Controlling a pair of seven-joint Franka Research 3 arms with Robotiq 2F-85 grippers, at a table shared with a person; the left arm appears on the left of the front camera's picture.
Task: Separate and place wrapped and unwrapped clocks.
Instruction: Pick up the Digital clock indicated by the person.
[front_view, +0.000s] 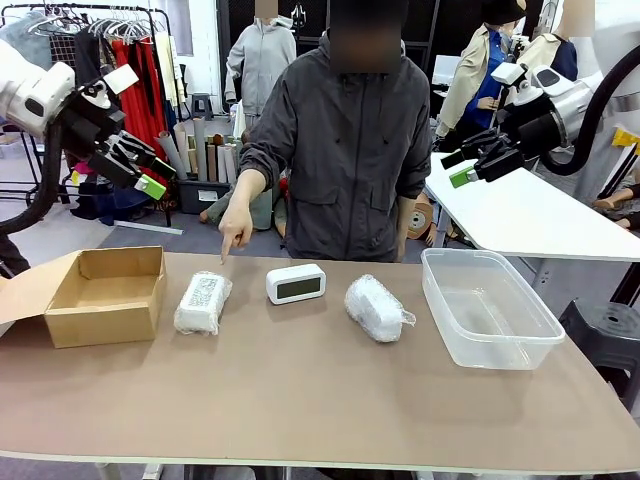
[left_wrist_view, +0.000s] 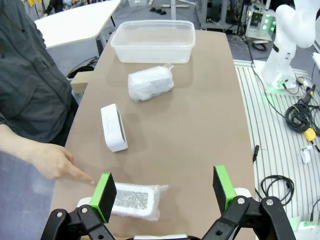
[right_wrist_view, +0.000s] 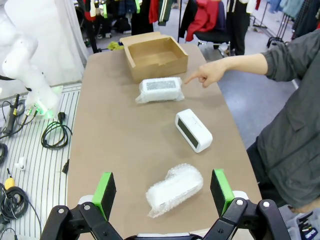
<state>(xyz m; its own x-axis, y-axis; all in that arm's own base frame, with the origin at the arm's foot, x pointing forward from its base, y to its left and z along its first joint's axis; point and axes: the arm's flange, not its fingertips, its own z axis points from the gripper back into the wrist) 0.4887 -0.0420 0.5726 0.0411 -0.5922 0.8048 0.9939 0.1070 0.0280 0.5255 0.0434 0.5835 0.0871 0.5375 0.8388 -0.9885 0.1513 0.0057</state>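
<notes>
Left gripper (left_wrist_view: 165, 192) and right gripper (right_wrist_view: 163, 192) hang released; a person's hand (front_view: 236, 225) points at the wrapped clock (front_view: 203, 302) left of the bare clock (front_view: 296, 283)

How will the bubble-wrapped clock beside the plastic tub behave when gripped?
The wrapped clock probably gives a little: its bubble wrap looks soft. The film looks glossy, so it may slip. Its rounded shape may rock when pushed.

I saw the brown bench (front_view: 300, 400) standing on a grey floor (front_view: 80, 235). Beyond its far left corner stood a clothes rack (front_view: 125, 50) with red garments; beyond its far right corner, a white table (front_view: 530, 215); by its right edge, a black stool (front_view: 605, 335).
</notes>
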